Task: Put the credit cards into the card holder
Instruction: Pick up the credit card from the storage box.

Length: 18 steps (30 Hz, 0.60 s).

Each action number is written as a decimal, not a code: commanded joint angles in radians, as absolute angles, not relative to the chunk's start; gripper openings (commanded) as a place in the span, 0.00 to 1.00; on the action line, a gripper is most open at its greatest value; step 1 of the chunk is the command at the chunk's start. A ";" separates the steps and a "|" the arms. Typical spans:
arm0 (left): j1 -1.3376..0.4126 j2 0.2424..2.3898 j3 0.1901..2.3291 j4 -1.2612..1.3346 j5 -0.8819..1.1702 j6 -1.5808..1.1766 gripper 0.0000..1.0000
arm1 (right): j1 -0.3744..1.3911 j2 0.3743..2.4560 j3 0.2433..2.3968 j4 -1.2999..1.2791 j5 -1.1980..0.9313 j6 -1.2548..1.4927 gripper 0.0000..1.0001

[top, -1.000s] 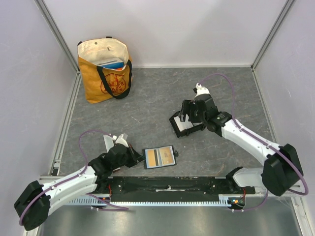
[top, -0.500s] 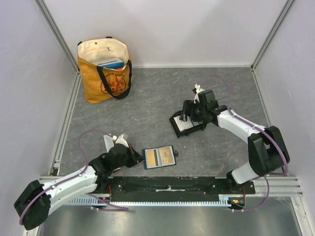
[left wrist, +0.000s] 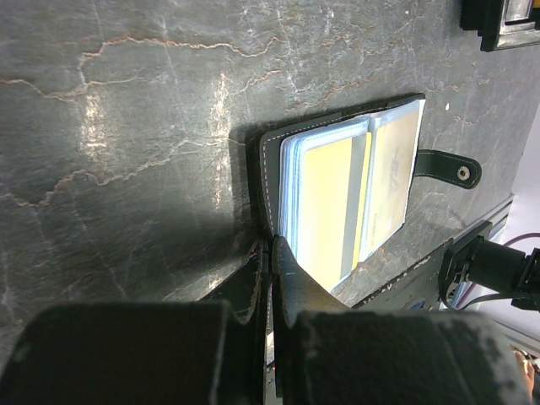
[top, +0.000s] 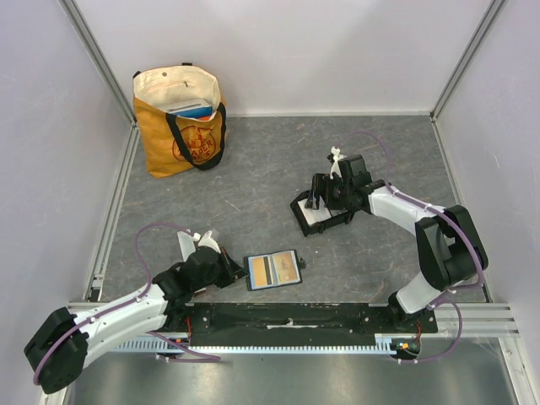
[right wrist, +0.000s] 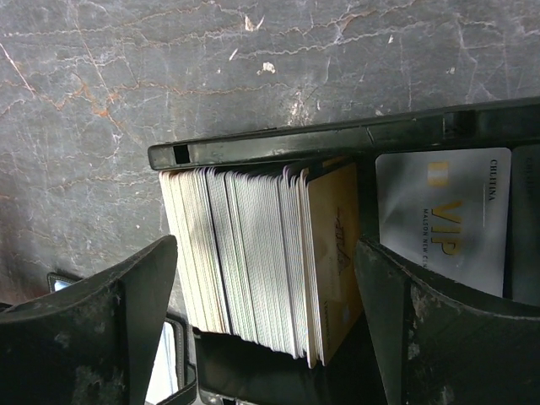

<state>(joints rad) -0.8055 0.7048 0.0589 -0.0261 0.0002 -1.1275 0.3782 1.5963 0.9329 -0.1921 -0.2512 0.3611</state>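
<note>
The black card holder [top: 299, 207] lies right of centre on the table. In the right wrist view its rim [right wrist: 295, 135] frames a stack of pale credit cards [right wrist: 245, 253] standing on edge, with an orange-gold card [right wrist: 333, 253] at the end. A grey VIP card [right wrist: 443, 219] lies flat in the other compartment. My right gripper [top: 323, 196] hangs over the holder, open, its fingers [right wrist: 126, 321] on either side of the stack [right wrist: 263, 253]. My left gripper [top: 234, 272] is shut, its tips [left wrist: 274, 249] at the near edge of the open black wallet [left wrist: 270, 169], which shows a yellow-gold card [left wrist: 325, 202].
An orange and cream tote bag [top: 181, 118] stands at the back left by the wall. The wallet [top: 274, 270] lies near the front rail [top: 287, 316], its snap strap [left wrist: 447, 169] sticking out. White walls enclose the table on three sides.
My right arm has folded its elbow in toward the table while its gripper stayed over the card holder, shifting slightly. The left arm and the wallet have not moved.
</note>
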 commanded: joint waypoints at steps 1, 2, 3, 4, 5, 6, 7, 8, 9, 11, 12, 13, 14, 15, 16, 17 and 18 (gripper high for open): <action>-0.808 0.715 0.080 -0.018 -0.021 -1.150 0.02 | 0.368 1.617 0.971 -0.161 -0.308 0.337 0.92; -0.810 0.715 0.080 -0.020 -0.021 -1.149 0.02 | 0.368 1.615 0.971 -0.160 -0.316 0.339 0.91; -0.808 0.716 0.080 -0.018 -0.021 -1.149 0.02 | 0.367 1.612 0.969 -0.160 -0.324 0.341 0.91; -0.808 0.715 0.080 -0.020 -0.021 -1.149 0.02 | 0.367 1.609 0.971 -0.160 -0.328 0.341 0.91; -0.810 0.718 0.080 -0.018 -0.023 -1.150 0.02 | 0.364 1.602 0.971 -0.160 -0.330 0.344 0.91; -0.808 0.716 0.080 -0.018 -0.023 -1.149 0.02 | 0.364 1.595 0.969 -0.158 -0.336 0.344 0.90; -0.810 0.718 0.080 -0.018 -0.023 -1.150 0.02 | 0.361 1.588 0.969 -0.158 -0.337 0.345 0.89; -0.808 0.716 0.080 -0.017 -0.023 -1.150 0.02 | 0.359 1.580 0.968 -0.160 -0.342 0.347 0.89; -0.808 0.718 0.080 -0.017 -0.023 -1.149 0.02 | 0.360 1.574 0.966 -0.156 -0.344 0.348 0.88; -0.810 0.719 0.078 -0.015 -0.023 -1.149 0.02 | 0.357 1.563 0.963 -0.158 -0.350 0.350 0.86; -0.808 0.719 0.078 -0.014 -0.021 -1.149 0.02 | 0.357 1.562 0.962 -0.158 -0.353 0.351 0.84; -0.810 0.721 0.078 -0.012 -0.020 -1.147 0.02 | 0.356 1.559 0.960 -0.161 -0.356 0.351 0.84; -0.808 0.724 0.078 -0.014 -0.018 -1.146 0.02 | 0.353 1.554 0.957 -0.160 -0.357 0.351 0.82; -0.808 0.723 0.078 -0.014 -0.020 -1.146 0.02 | 0.354 1.552 0.954 -0.160 -0.357 0.353 0.81; -0.808 0.724 0.078 -0.011 -0.020 -1.146 0.02 | 0.353 1.551 0.951 -0.160 -0.359 0.353 0.80; -0.808 0.724 0.078 -0.012 -0.020 -1.146 0.02 | 0.353 1.551 0.950 -0.160 -0.357 0.351 0.80; -0.808 0.727 0.077 -0.008 -0.020 -1.149 0.02 | 0.351 1.548 0.946 -0.163 -0.359 0.351 0.80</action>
